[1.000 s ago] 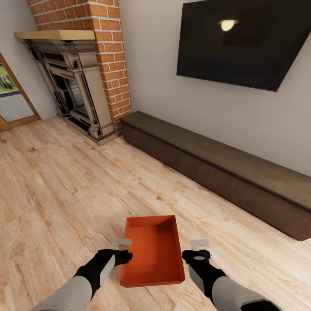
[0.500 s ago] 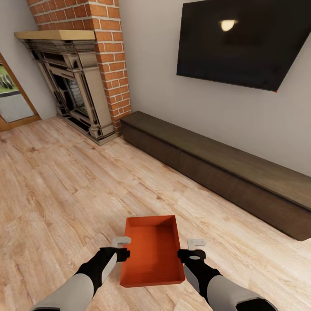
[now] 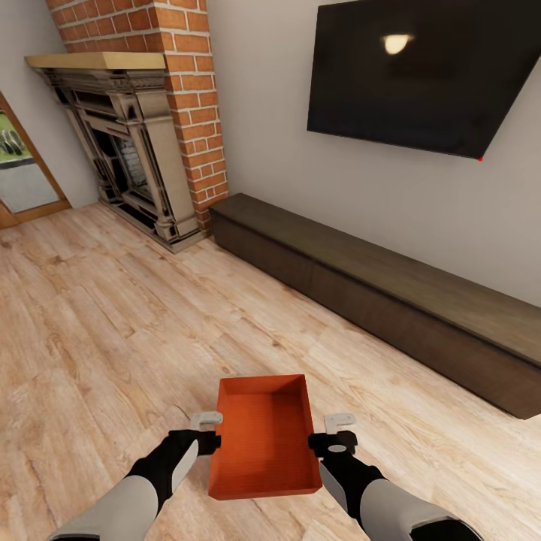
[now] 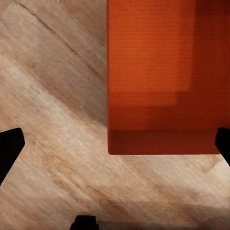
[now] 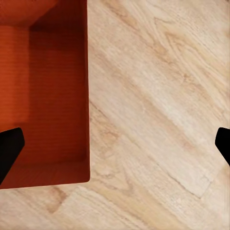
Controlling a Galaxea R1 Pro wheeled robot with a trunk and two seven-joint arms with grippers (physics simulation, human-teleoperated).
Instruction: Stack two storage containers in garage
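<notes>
A red-orange storage container [image 3: 264, 439] lies open side up on the light wood floor of the living room, just in front of me. My left gripper [image 3: 207, 422] hovers at its left long wall and my right gripper [image 3: 340, 422] at its right long wall. Both stand open with nothing held. In the left wrist view the container [image 4: 163, 76] has its wall between the spread fingertips [image 4: 9, 148] of the left gripper [image 4: 116, 146]. In the right wrist view the container [image 5: 43, 96] sits to one side under the wide-open right gripper [image 5: 116, 143].
A long low dark-brown bench [image 3: 391, 300] runs along the wall ahead on the right, under a black TV [image 3: 421, 75]. A brick fireplace [image 3: 135, 150] stands at the back left, beside a doorway [image 3: 19, 165]. Wood floor [image 3: 113, 323] stretches to the left.
Both arms have edged to the left and a little forward, so the grippers now stand closer to the container's long walls. The container has not moved.
</notes>
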